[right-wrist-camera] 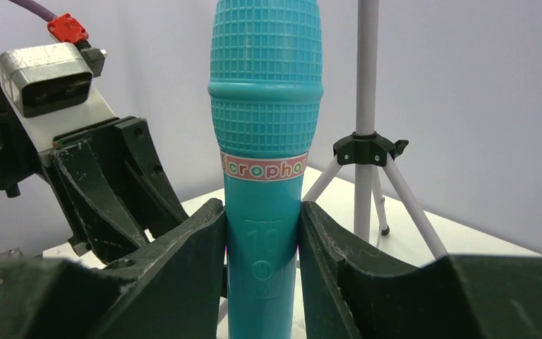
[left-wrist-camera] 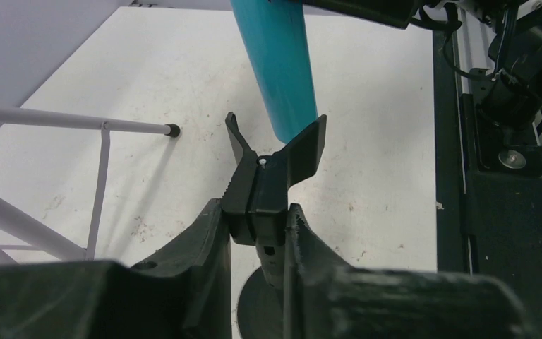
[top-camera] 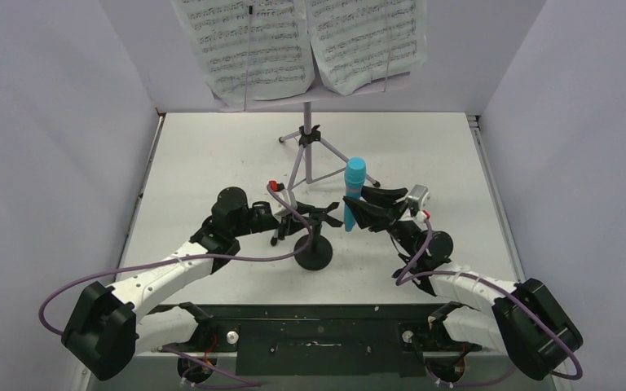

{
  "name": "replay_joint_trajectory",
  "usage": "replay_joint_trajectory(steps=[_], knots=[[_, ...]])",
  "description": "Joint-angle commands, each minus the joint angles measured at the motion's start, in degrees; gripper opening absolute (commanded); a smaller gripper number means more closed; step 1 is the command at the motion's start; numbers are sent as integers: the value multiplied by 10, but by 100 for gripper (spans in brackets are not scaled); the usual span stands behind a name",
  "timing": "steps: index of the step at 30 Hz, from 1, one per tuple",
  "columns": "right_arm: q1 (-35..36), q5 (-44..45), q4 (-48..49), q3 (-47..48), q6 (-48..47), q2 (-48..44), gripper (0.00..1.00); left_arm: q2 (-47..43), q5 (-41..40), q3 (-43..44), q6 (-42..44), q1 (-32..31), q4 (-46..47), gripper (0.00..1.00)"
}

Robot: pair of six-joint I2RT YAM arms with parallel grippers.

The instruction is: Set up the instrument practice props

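Near the middle of the bench (top-camera: 204, 155), just in front of the music stand (top-camera: 310, 134) with its pages (top-camera: 253, 41) set on it, the microphone (top-camera: 354, 189) is being fitted to the small black mic stand (top-camera: 314, 252). The right jaws are clamped on its handle and hold it upright. The left jaws are pinched on the clip (left-wrist-camera: 265, 187), whose prongs are spread with the microphone's lower end at the fork. Next, I'd say, it needs pressing sideways into the prongs before the clip is let go.
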Motion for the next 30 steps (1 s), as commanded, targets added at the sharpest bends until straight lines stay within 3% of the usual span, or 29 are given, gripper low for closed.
replay_joint_trajectory(steps=[1, 4, 20, 30], knots=[[5, -2, 60, 21, -5, 11, 5, 3, -3, 28, 6, 6, 22, 0], [7, -11, 79, 27, -2, 28, 5, -2, 0, 27, 18, 6, -4, 0], [77, 21, 175, 43, -33, 124, 5, -2, 9, 3, -19, 7, 52, 0], [83, 30, 161, 44, -31, 124, 7, -16, -13, -13, -24, 7, 72, 0]])
